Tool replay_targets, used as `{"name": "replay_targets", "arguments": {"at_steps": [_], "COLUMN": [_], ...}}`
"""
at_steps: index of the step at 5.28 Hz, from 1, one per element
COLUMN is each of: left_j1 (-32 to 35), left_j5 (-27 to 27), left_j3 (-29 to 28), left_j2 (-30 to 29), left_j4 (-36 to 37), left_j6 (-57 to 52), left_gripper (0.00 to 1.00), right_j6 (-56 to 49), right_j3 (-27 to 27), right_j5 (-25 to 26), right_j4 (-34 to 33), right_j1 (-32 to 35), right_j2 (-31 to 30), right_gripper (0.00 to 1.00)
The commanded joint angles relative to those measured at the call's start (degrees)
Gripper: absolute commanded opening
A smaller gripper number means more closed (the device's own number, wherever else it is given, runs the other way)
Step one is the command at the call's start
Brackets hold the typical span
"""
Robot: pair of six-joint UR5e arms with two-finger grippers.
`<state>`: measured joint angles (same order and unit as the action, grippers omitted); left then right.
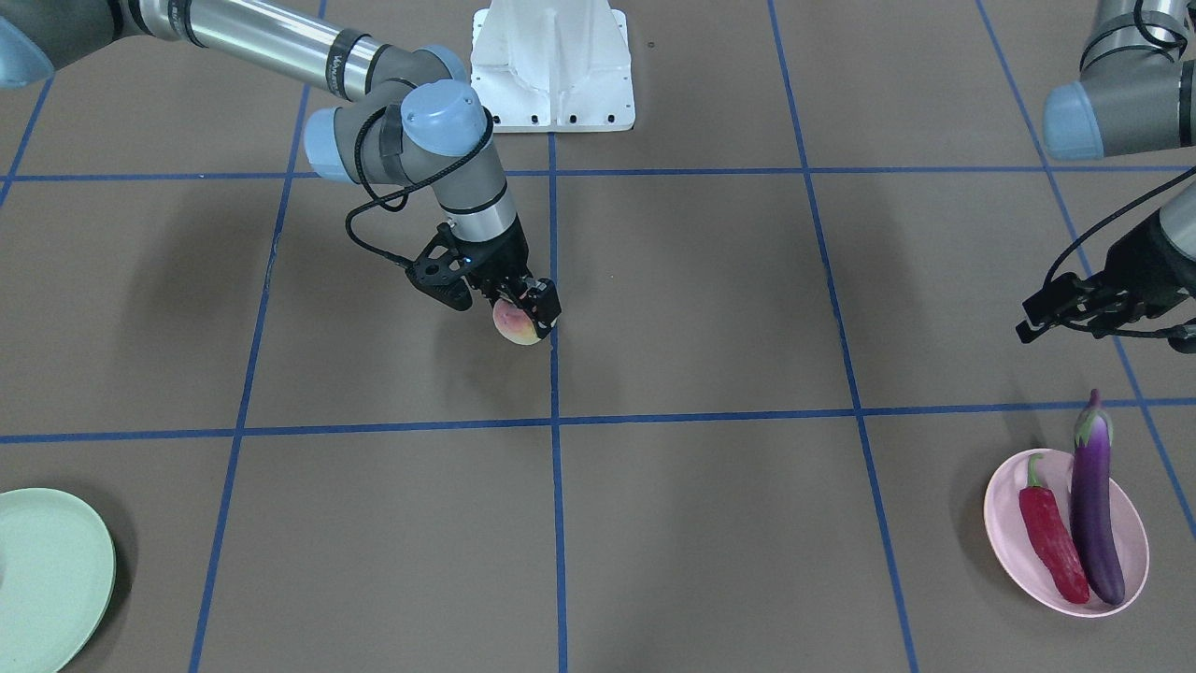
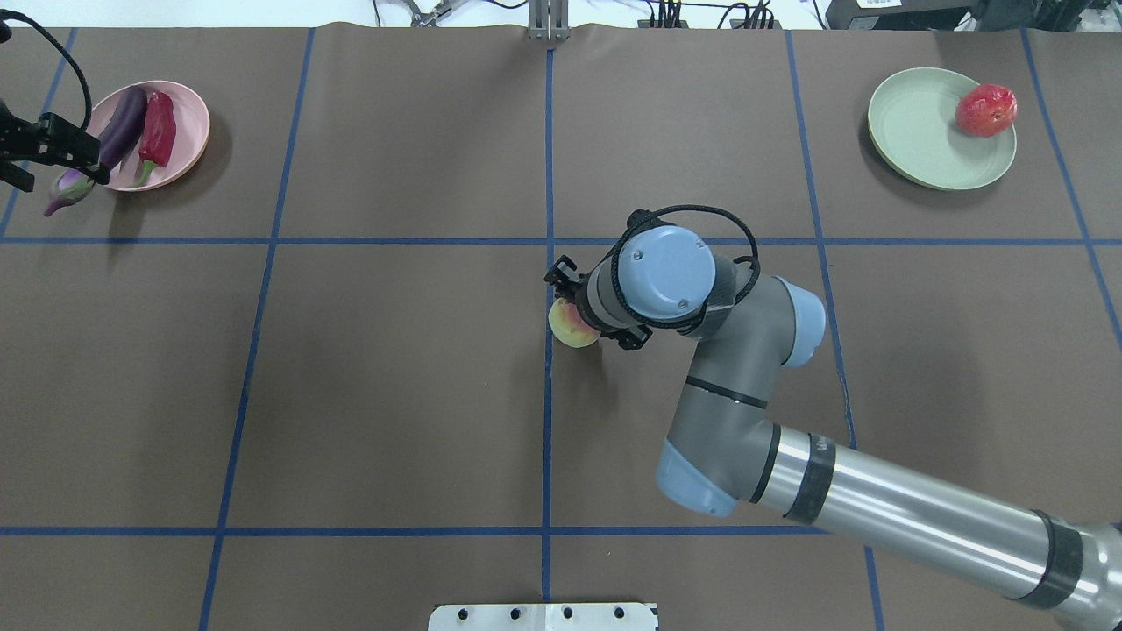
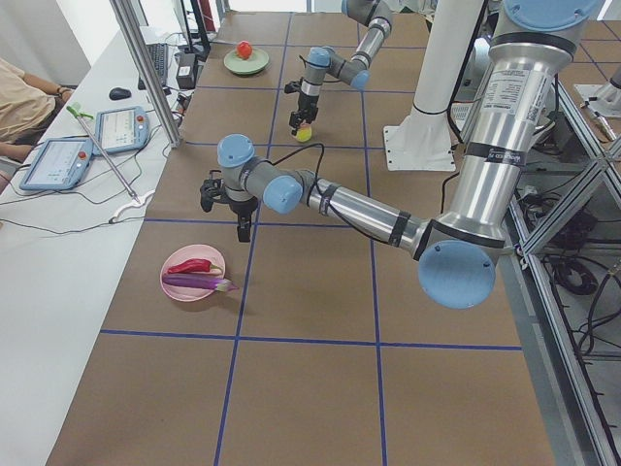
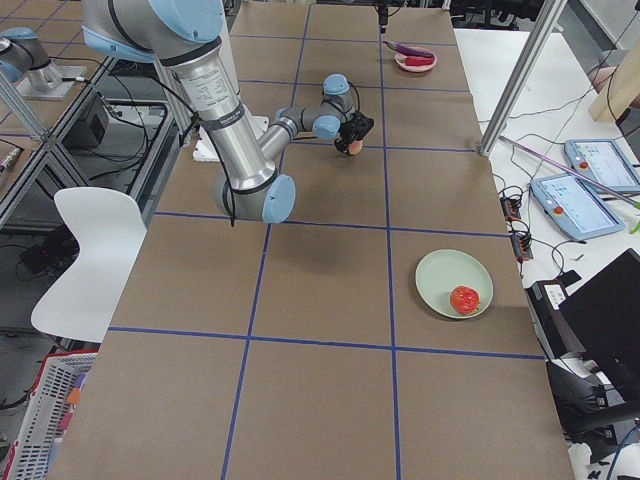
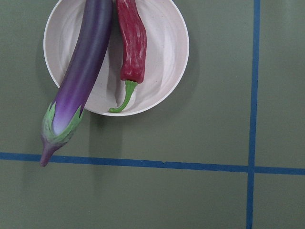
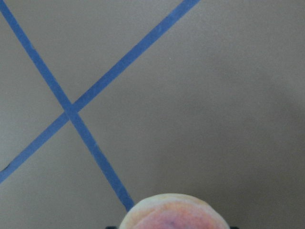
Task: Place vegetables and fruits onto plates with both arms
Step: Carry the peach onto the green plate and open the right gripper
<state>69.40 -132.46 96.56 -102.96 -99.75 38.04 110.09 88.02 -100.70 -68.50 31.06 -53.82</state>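
Observation:
My right gripper [image 1: 523,316] is shut on the pink-and-yellow peach [image 1: 516,327] and holds it just above the table's middle, by a blue tape line; the peach's top shows in the right wrist view [image 6: 174,213]. The purple eggplant [image 1: 1093,505] and the red chili [image 1: 1051,537] lie side by side on the pink plate [image 1: 1135,535], with the eggplant's cap end over the rim. My left gripper [image 1: 1149,313] hovers apart from that plate; it is open. The pomegranate [image 2: 986,109] sits on the green plate [image 2: 916,131].
Brown table with a blue tape grid. The white robot base [image 1: 551,65] stands at the robot's edge. The two plates are at opposite far corners. Operators' tablets [image 3: 97,131] lie on a side bench beyond the table.

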Motion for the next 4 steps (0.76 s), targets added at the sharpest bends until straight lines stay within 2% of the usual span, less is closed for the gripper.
{"name": "replay_targets", "arguments": {"at_steps": [1, 4], "left_j1": [0.04, -0.31], "left_j5": [0.10, 0.36], "left_j3": [0.12, 0.12], "left_j2": [-0.05, -0.48], "left_j4": [0.00, 0.00], "left_j6": [0.10, 1.85], "left_gripper": [1.00, 1.00], "right_j6": [-19.33, -45.23], "right_j3": [1.20, -17.03], "right_j5": [-7.20, -2.15], "right_j4": [-0.67, 0.03], "right_j1": [14.47, 32.78], "right_j2": [-6.61, -7.70], "right_gripper": [0.00, 0.00]}}
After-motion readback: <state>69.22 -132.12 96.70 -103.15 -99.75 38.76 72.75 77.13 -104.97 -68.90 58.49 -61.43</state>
